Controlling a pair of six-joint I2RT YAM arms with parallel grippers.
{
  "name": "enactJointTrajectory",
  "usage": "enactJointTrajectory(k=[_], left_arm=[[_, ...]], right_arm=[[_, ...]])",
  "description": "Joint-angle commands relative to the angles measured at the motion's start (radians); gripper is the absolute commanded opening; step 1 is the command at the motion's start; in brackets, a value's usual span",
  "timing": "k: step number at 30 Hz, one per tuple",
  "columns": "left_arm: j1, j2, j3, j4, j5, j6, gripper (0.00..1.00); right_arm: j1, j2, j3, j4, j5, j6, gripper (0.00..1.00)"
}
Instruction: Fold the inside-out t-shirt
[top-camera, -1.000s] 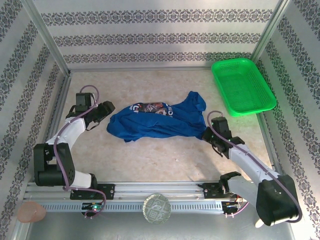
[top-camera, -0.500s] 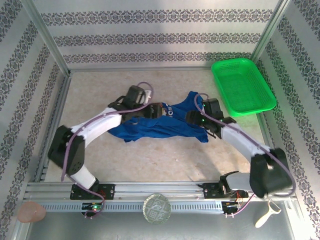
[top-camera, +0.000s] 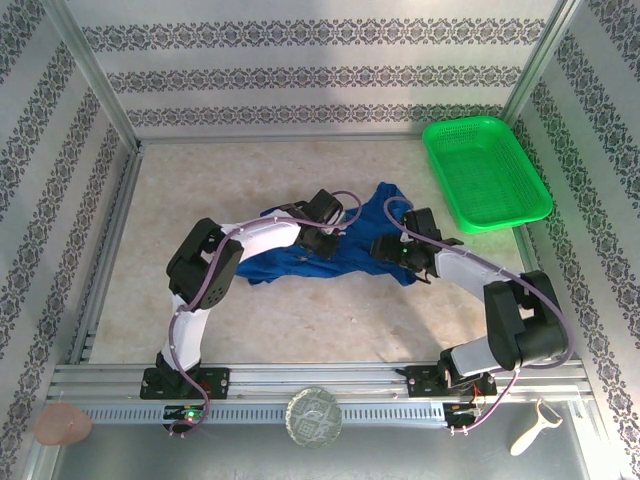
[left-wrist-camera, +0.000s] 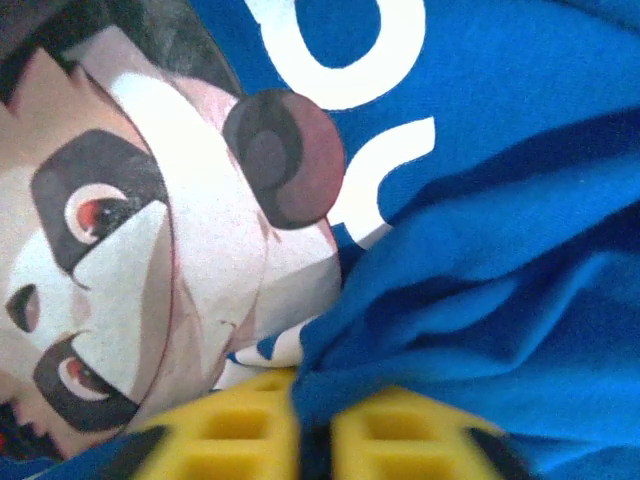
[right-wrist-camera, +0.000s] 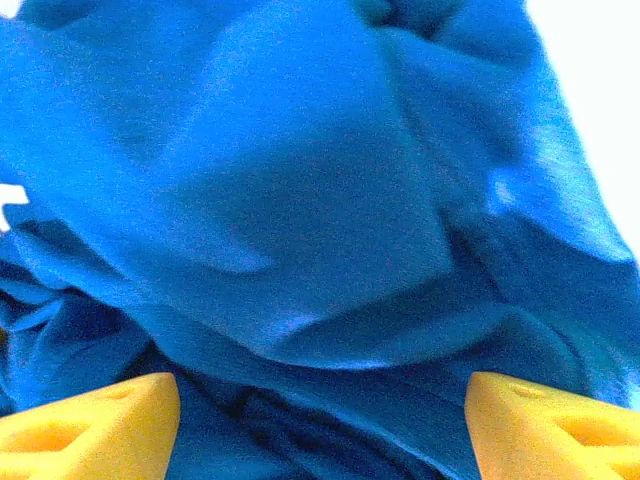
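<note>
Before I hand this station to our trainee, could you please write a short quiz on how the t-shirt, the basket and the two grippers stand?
1. Where does the green basket stand relative to the blue t-shirt?
2. Which gripper is shut on the t-shirt? A: left gripper; B: right gripper; C: both.
3. True or false: the t-shirt lies flat, already folded.
Key:
1. At the far right corner of the table, apart from the t-shirt.
2. A; the right gripper stands wide open over the cloth.
3. False; it lies bunched in a heap.
</note>
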Motion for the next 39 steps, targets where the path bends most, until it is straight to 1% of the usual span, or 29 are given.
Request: enactJointTrajectory(k=[1, 4, 7, 10, 13, 15, 17, 20, 25, 27, 29, 30, 31, 32, 33, 34, 35, 37, 39], left_arm=[[0.011, -0.068, 0.048, -0.042, 0.013, 0.018, 0.0], [0.03, -0.18, 0.071, -0.031, 0.092, 0.005, 0.0], [0.052, -0.276, 0.126, -0.056, 0.214, 0.006, 0.0], [0.069, -0.345, 0.152, -0.078, 0.307, 0.011, 0.0], [0.076, -0.397, 0.16, -0.089, 0.347, 0.01, 0.0], [0.078, -0.416, 0.158, -0.089, 0.356, 0.005, 0.0], [0.081, -0.427, 0.159, -0.088, 0.362, 0.002, 0.0], [0.081, -0.431, 0.163, -0.09, 0.368, -0.006, 0.0], [0.081, -0.425, 0.171, -0.094, 0.395, -0.028, 0.0], [0.082, -0.424, 0.169, -0.094, 0.42, -0.035, 0.0], [0.082, -0.424, 0.165, -0.098, 0.439, -0.034, 0.0], [0.082, -0.424, 0.163, -0.104, 0.453, -0.029, 0.0], [0.085, -0.422, 0.16, -0.113, 0.461, -0.026, 0.0], [0.09, -0.418, 0.157, -0.121, 0.467, -0.024, 0.0], [0.098, -0.418, 0.153, -0.13, 0.465, -0.024, 0.0], [0.111, -0.416, 0.141, -0.128, 0.454, -0.03, 0.0], [0.125, -0.416, 0.128, -0.121, 0.442, -0.042, 0.0], [0.168, -0.41, 0.099, -0.089, 0.402, -0.08, 0.0], [0.214, -0.389, 0.072, -0.045, 0.387, -0.116, 0.0]], right_arm=[[-0.029, -0.073, -0.019, 0.033, -0.044, 0.026, 0.75], [-0.059, -0.149, -0.017, 0.031, -0.09, 0.028, 0.75], [-0.083, -0.234, -0.003, 0.044, -0.149, 0.029, 0.76], [-0.09, -0.311, 0.016, 0.078, -0.226, 0.012, 0.76], [-0.089, -0.344, 0.043, 0.125, -0.339, 0.002, 0.77], [-0.082, -0.345, 0.056, 0.163, -0.419, 0.004, 0.77], [-0.06, -0.344, 0.063, 0.183, -0.466, -0.006, 0.78], [0.007, -0.347, 0.06, 0.186, -0.448, -0.04, 0.79], [0.13, -0.346, 0.055, 0.217, -0.321, -0.052, 0.8], [0.156, -0.323, 0.073, 0.227, -0.257, -0.055, 0.8], [0.159, -0.277, 0.1, 0.243, -0.223, -0.056, 0.79], [0.155, -0.252, 0.118, 0.247, -0.211, -0.062, 0.74], [0.147, -0.226, 0.135, 0.247, -0.212, -0.065, 0.67], [0.134, -0.208, 0.15, 0.251, -0.233, -0.066, 0.55], [0.117, -0.196, 0.16, 0.256, -0.268, -0.062, 0.35], [0.101, -0.193, 0.167, 0.259, -0.304, -0.063, 0.13], [0.087, -0.197, 0.166, 0.259, -0.332, -0.063, 0.0], [0.054, -0.222, 0.154, 0.239, -0.421, -0.07, 0.0], [0.032, -0.259, 0.13, 0.223, -0.505, -0.066, 0.0]])
